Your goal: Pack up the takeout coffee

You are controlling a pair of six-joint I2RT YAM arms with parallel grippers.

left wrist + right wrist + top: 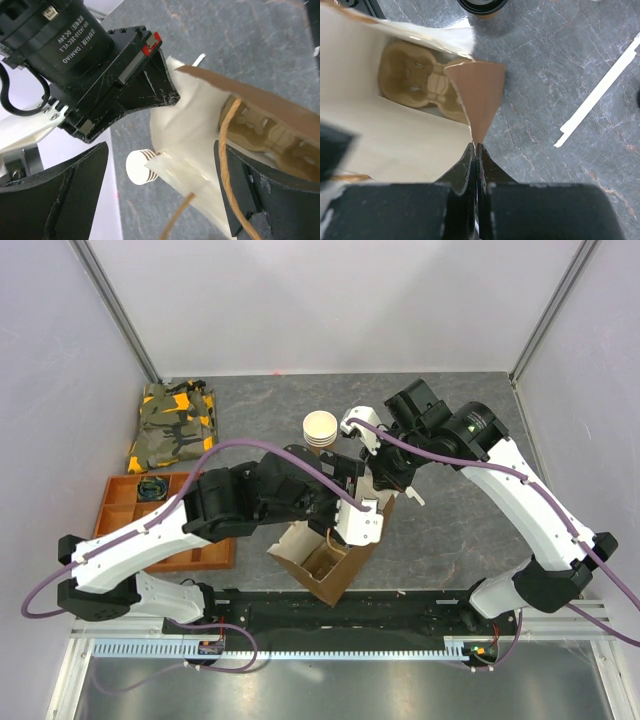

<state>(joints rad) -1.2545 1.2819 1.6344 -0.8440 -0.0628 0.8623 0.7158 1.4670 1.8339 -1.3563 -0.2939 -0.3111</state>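
Wrist bent downward, right claw (476,148) pinches paper bag (477,95) rim tightly.

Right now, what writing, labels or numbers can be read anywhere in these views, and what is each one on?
"DAMIAO": on the sticker of the black motor, left wrist view.
"24V": ends the smaller line beside it; the rest of that code is too small to read with certainty.
Paper bag, cup stack, orange tray: no readable text.
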